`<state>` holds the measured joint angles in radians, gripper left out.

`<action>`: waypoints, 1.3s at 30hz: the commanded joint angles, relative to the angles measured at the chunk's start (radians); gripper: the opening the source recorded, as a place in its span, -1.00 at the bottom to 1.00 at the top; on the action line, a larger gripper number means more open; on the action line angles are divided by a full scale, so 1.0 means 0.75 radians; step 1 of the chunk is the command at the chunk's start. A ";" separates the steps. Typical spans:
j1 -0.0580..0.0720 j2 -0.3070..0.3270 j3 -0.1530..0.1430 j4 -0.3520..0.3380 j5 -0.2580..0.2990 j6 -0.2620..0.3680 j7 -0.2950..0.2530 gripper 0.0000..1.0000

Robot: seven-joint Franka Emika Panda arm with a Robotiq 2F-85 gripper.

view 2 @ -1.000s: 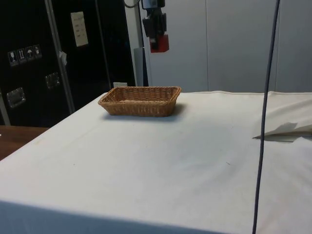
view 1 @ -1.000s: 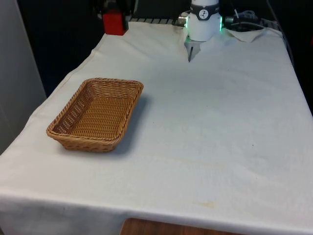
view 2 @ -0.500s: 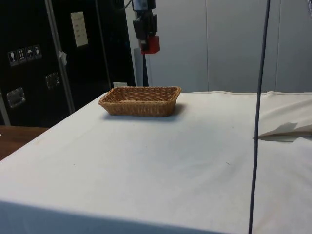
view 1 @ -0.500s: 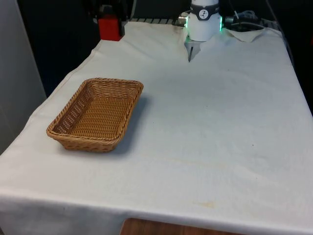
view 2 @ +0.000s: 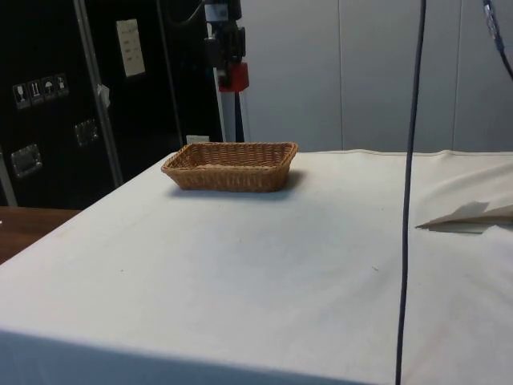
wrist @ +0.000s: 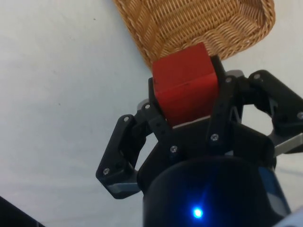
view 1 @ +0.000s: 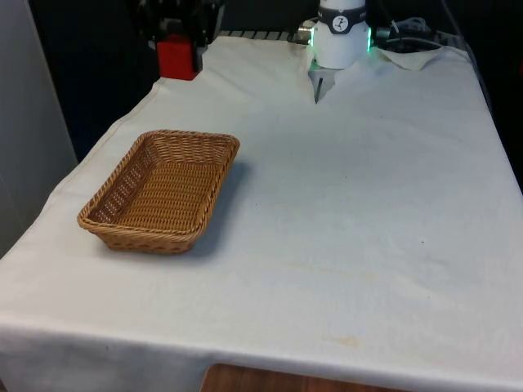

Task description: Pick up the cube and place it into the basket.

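My black gripper (view 1: 177, 59) is shut on a red cube (view 1: 177, 59) and holds it high above the table, at the front view's upper left. From the side the cube (view 2: 234, 77) hangs well above the brown wicker basket (view 2: 230, 164), near its far end. At the wrist the cube (wrist: 184, 82) sits clamped between the two fingers (wrist: 156, 120), with the basket (wrist: 189, 23) below and beyond it. The basket (view 1: 161, 189) rests on the white cloth at the front view's left and holds nothing.
The white cloth (view 1: 351, 204) spreads across the table, with a crumpled fold (view 2: 473, 215) at the side view's right. A thin dark cable (view 2: 409, 200) hangs down through the side view. The robot's white base (view 1: 339, 37) stands at the far end.
The gripper with the cube has moved toward the front view's left and nearer to the basket. The basket has stayed in place.
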<state>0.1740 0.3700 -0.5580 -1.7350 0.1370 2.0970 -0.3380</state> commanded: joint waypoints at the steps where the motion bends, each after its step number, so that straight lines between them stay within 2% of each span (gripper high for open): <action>1: -0.007 0.017 0.007 0.021 0.016 -0.015 -0.007 -1.00; 3: -0.008 0.035 0.007 0.039 0.025 -0.015 -0.007 -1.00; 4: 0.000 0.027 0.000 0.027 0.013 0.000 0.000 -1.00; 5: -0.008 0.043 0.007 0.047 0.031 -0.016 -0.008 -1.00; 13: -0.011 0.083 0.008 0.081 0.069 -0.012 -0.012 -1.00; 14: -0.003 0.076 0.000 0.072 0.056 -0.001 -0.005 -1.00; 15: -0.011 0.087 0.008 0.084 0.075 -0.011 -0.013 -1.00; 22: -0.017 0.123 0.008 0.103 0.133 -0.011 -0.039 -1.00; 23: -0.005 0.116 -0.001 0.093 0.115 0.000 -0.025 -1.00; 24: -0.019 0.127 0.007 0.104 0.143 -0.011 -0.043 -1.00; 31: -0.028 0.156 0.005 0.112 0.204 -0.009 -0.079 -1.00; 32: -0.017 0.149 -0.004 0.104 0.189 0.000 -0.069 -1.00; 33: -0.029 0.159 0.004 0.112 0.212 -0.009 -0.084 -1.00; 39: -0.033 0.184 0.003 0.113 0.259 -0.005 -0.109 -1.00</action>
<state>0.1560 0.5030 -0.5620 -1.6550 0.3220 2.0970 -0.4130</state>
